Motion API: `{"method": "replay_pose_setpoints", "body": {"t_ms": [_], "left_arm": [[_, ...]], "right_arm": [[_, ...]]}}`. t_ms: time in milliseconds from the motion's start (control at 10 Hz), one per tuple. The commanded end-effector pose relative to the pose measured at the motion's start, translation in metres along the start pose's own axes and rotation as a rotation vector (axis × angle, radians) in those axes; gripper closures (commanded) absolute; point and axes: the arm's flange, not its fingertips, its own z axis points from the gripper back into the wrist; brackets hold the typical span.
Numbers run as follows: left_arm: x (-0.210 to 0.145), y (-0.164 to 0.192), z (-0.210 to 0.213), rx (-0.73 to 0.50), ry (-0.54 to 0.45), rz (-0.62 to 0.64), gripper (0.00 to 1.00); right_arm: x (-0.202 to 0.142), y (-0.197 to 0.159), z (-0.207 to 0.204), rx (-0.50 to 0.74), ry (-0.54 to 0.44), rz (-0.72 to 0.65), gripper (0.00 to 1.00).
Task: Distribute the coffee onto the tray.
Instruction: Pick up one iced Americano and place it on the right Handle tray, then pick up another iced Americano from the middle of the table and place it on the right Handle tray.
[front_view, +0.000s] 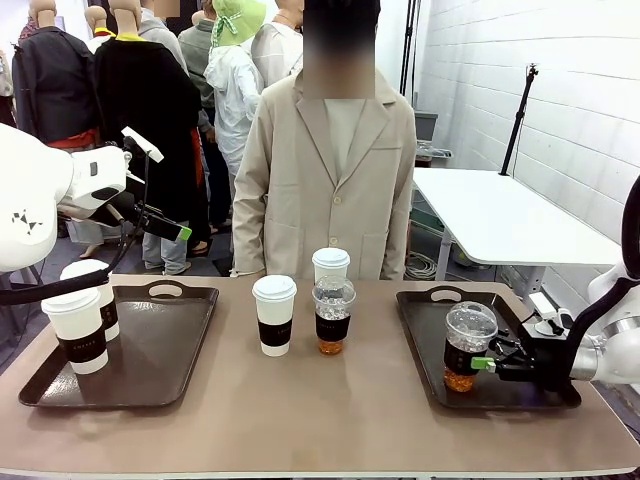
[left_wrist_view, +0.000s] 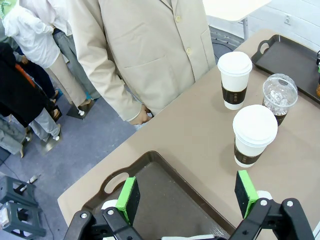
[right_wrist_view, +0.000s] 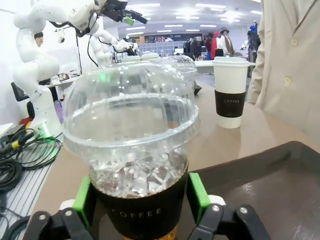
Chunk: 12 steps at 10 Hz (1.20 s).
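As the iced coffee (right_wrist_view: 135, 150) sits delivered on its tray (right_wrist_view: 280, 175), the right gripper (right_wrist_view: 140, 200) has it between its fingers (right_wrist_view: 197, 195), grip uncertain; left gripper (left_wrist_view: 187, 197) gapes, empty.

A white painted block wall (front_view: 560, 60) closes the room on the right. Before it stands a white rectangular table (front_view: 500, 215), with a thin black stand pole (front_view: 518, 115) near its far end. The smooth floor (left_wrist_view: 95, 145) is grey-blue. A tan matte worktop (front_view: 300, 400) spans the foreground. Rows of bright white ceiling lights (right_wrist_view: 165, 7) run overhead.
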Motion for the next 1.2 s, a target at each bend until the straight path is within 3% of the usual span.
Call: {"method": "replay_pose_setpoints", "body": {"t_ms": [0, 1100], "left_arm": [[0.000, 0.000, 0.001, 0.003, 0.009, 0.000, 0.00], [0.000, 0.000, 0.001, 0.003, 0.009, 0.000, 0.00]], "right_arm": [[0.003, 0.004, 0.006, 0.010, 0.023, -0.034, 0.00], [0.019, 0.030, 0.076, -0.156, 0.041, -0.013, 0.00]]}}
